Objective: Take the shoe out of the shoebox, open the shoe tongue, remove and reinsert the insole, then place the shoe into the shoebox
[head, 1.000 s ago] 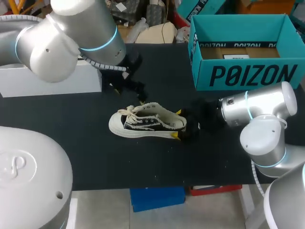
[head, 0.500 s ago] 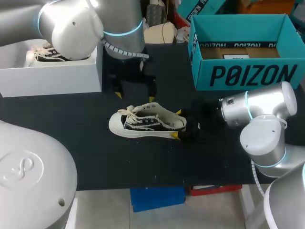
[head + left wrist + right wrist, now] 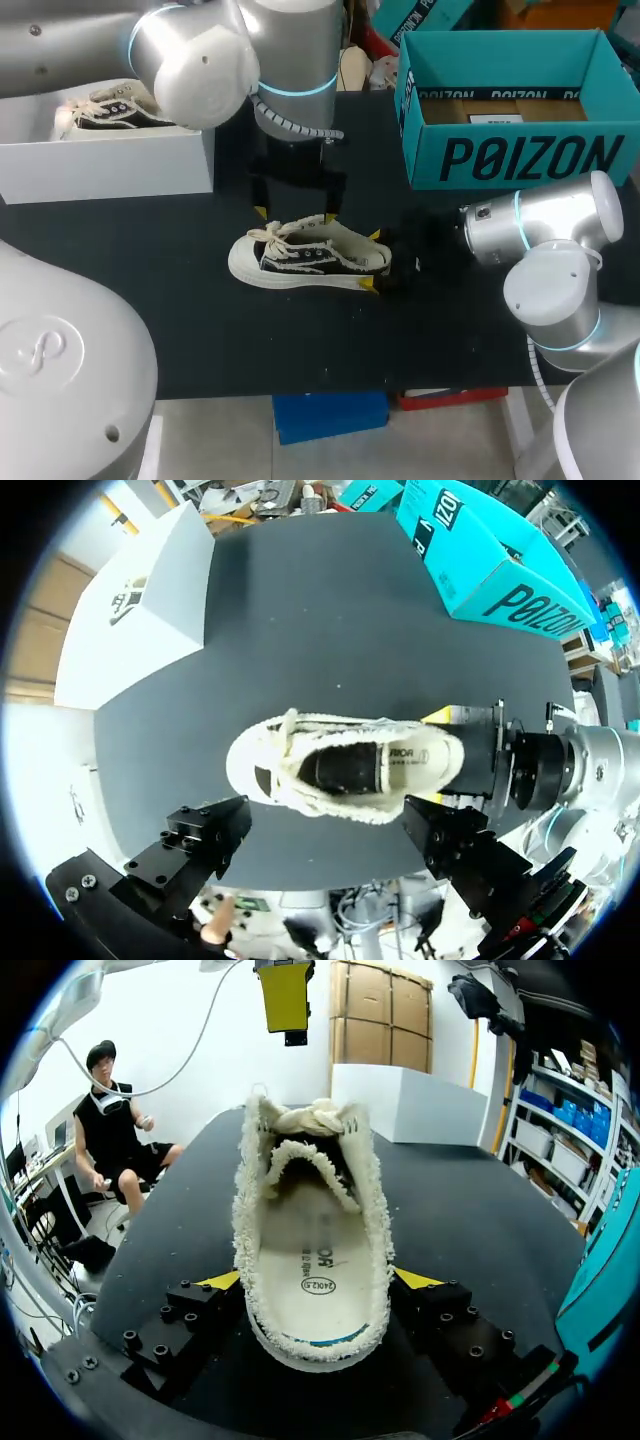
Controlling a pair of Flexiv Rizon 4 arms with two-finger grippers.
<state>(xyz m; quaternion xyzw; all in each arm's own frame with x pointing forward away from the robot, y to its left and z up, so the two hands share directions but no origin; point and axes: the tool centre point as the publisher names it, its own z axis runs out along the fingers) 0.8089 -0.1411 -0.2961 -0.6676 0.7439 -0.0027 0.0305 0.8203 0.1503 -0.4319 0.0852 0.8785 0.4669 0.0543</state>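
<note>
The shoe (image 3: 308, 255), heel clamped in the right gripper (image 3: 373, 260)
It sits upright on the table (image 3: 450, 330), toe pointing away from that gripper; the left gripper (image 3: 295, 215) hovers over its laces, fingers spread wide, one to each side

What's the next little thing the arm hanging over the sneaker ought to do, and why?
Probably lower the left gripper onto the tongue to pull it open. Its fingers stand open above the shoe, touching nothing, while the right gripper clamps the heel from both sides, and the insole lies inside.
</note>
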